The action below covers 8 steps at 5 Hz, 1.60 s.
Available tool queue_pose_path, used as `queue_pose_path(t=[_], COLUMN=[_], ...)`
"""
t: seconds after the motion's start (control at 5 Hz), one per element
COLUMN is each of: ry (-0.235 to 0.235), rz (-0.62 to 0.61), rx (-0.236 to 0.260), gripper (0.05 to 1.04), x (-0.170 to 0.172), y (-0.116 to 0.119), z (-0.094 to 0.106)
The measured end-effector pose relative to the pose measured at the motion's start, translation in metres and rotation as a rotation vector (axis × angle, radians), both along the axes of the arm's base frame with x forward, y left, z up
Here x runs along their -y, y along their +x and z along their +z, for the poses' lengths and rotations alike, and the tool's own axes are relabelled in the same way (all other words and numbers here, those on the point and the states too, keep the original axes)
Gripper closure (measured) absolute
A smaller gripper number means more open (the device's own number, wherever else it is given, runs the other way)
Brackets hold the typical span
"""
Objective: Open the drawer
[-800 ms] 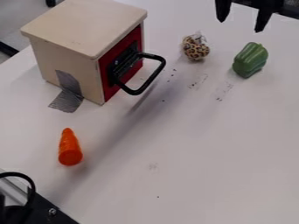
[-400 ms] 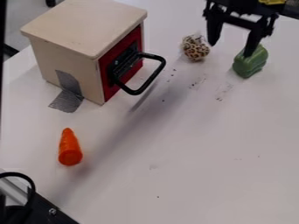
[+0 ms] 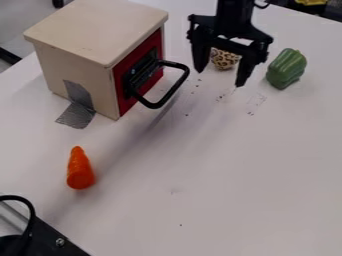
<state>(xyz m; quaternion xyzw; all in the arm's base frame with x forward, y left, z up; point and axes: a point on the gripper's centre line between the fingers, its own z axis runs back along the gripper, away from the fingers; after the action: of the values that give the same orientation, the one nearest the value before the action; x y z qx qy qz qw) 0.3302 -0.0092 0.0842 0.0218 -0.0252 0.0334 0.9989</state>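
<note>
The black two-finger gripper (image 3: pixel 219 77), fingers spread apart, partly hides the leopard-spotted ball (image 3: pixel 224 59), upper right.

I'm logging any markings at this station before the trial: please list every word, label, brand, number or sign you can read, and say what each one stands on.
There are none that I can read.
The wooden box, its red drawer front and black handle: no legible text.
The silver tape: no legible text.
The dark marks on the table: specks and smudges, not letters or numbers.
</note>
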Motion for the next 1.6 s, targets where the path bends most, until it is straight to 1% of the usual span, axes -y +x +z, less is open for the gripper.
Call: queue_pose_path(t=[0.2, 0.4, 0.6, 0.8, 1.0, 1.2, 1.4, 1.6], ry=[0.04, 0.136, 0.189, 0.207, 0.218, 0.224, 0.231, 0.245], rz=[0.004, 0.027, 0.04, 0.059, 0.067, 0.074, 0.077, 0.085], rx=[0.015, 0.044, 0.006, -0.013, -0.045, -0.064, -0.075, -0.069], gripper=[0.085, 0.085, 0.085, 0.085, 0.085, 0.085, 0.085, 0.086], x=[-0.008, -0.017, -0.022, -0.029, -0.031, -0.032, -0.033, -0.036], y=[-0.011, -0.007, -0.003, 0.004, 0.01, 0.013, 0.013, 0.009], z=[-0.012, -0.018, -0.043, -0.048, -0.055, -0.056, -0.056, -0.054])
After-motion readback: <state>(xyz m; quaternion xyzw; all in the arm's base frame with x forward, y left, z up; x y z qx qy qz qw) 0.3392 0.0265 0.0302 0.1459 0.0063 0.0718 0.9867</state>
